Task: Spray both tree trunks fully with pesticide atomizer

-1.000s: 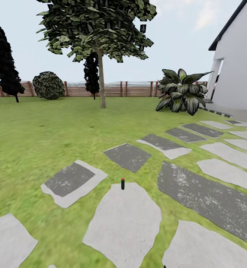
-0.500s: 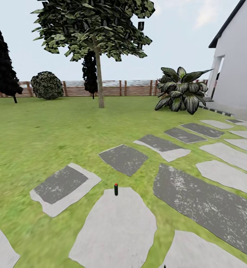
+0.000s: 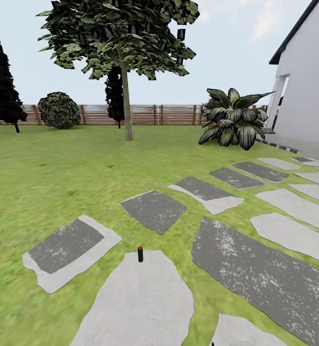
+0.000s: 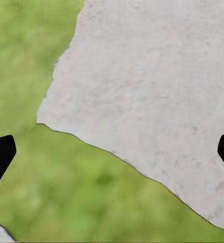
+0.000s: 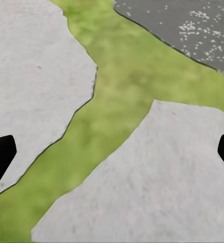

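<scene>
The pesticide atomizer (image 3: 140, 253) — a small dark cylinder with a red cap — is standing upright at the far edge of a pale stepping stone (image 3: 139, 302) in the lawn (image 3: 58, 168), with a darker stone (image 3: 66, 250) lying off to one side of it and another dark one (image 3: 153, 210) just beyond. Farther out on the grass, one tree (image 3: 118, 36) is rising with its slim grey-brown trunk (image 3: 126, 103) bare beneath a dark green crown; it is standing short of the slatted wooden fence (image 3: 178, 114) that is closing off the far edge of the garden. A round shrub (image 3: 59, 110) and a black-green conifer (image 3: 3, 86) are sitting by the fence, while a broad-leaved plant (image 3: 234, 124) is growing near the white house wall (image 3: 308, 86). In the left wrist view the left pincer (image 4: 112, 152) is hanging over a pale slab and grass, its two black fingertips (image 4: 0, 157) spread wide with nothing between them. The right pincer (image 5: 112, 152) is likewise gaping apart — black fingertips (image 5: 0, 157) at either side — over two pale stones, a strip of grass and a dark stone.
</scene>
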